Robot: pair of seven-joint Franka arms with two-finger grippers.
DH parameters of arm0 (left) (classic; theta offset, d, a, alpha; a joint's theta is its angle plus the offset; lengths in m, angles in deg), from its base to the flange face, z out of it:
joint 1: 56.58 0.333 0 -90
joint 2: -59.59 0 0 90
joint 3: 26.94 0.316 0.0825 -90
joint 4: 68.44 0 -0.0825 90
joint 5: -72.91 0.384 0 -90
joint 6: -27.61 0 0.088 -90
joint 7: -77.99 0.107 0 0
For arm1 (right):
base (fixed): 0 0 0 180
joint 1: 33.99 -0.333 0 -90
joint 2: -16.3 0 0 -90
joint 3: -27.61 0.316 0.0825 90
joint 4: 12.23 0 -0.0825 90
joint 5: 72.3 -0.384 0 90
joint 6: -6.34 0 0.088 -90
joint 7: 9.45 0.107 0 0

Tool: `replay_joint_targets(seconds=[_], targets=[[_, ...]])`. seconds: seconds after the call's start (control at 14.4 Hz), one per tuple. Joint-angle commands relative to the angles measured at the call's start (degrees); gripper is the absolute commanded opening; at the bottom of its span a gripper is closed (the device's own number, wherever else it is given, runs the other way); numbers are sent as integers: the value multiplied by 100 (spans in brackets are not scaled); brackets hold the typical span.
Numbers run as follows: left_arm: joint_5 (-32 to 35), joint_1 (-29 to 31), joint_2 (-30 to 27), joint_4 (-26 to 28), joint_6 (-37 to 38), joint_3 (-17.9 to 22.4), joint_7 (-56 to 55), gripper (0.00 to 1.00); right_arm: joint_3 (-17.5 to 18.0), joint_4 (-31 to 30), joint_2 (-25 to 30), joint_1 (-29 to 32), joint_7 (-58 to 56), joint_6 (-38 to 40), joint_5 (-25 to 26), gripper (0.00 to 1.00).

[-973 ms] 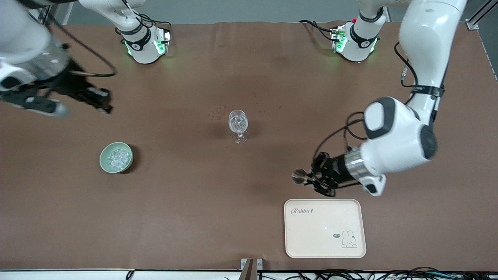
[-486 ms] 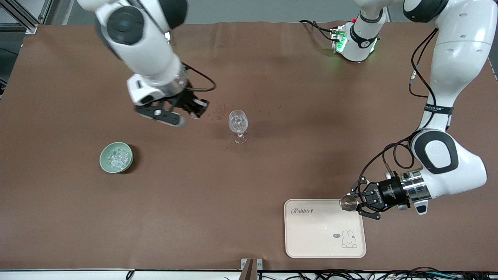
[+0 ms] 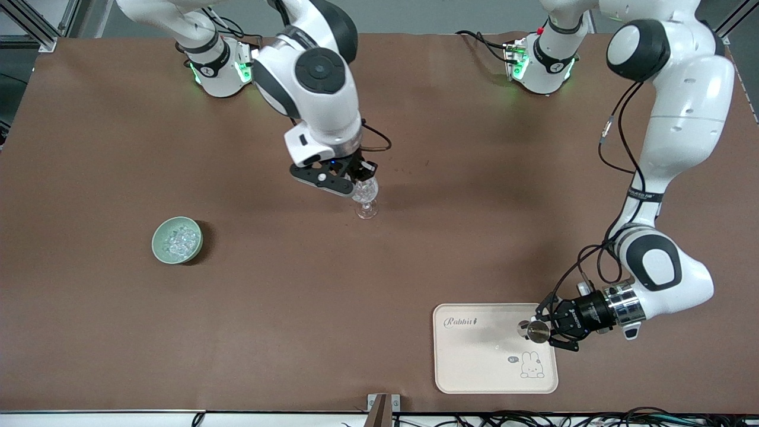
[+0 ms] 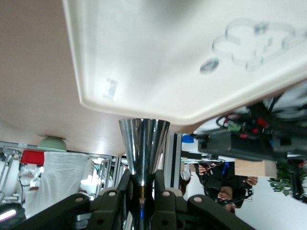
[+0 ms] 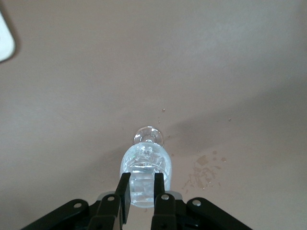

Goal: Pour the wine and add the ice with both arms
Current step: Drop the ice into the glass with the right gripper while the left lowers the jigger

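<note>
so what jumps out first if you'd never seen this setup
The right end effector hangs right over the clear wine glass at the middle of the table, an ice cube pinched between its fingers. The left end effector holds a shiny metal jigger over the cream rabbit tray near the front camera. A pale green bowl of ice sits toward the right arm's end.

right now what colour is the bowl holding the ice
Pale green bowl, seen best in the front view; the ice in it is clear.
</note>
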Motion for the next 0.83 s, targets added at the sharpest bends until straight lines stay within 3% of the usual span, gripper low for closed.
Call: replay_joint_targets(seconds=[0.0,0.35,0.63,0.76], targets=[[-248,-21,442,-471,85,-54,49,9,9,-20,-112,-157,235,-9,178,1],[-248,32,618,-462,-3,52,646,10,17,-161,-112,-201,297,17,195,1],[-248,23,636,-427,-47,69,918,30,9,-188,-112,-201,297,26,204,2],[-256,15,653,-410,-47,69,1085,32,9,-197,-112,-201,297,17,213,2]])
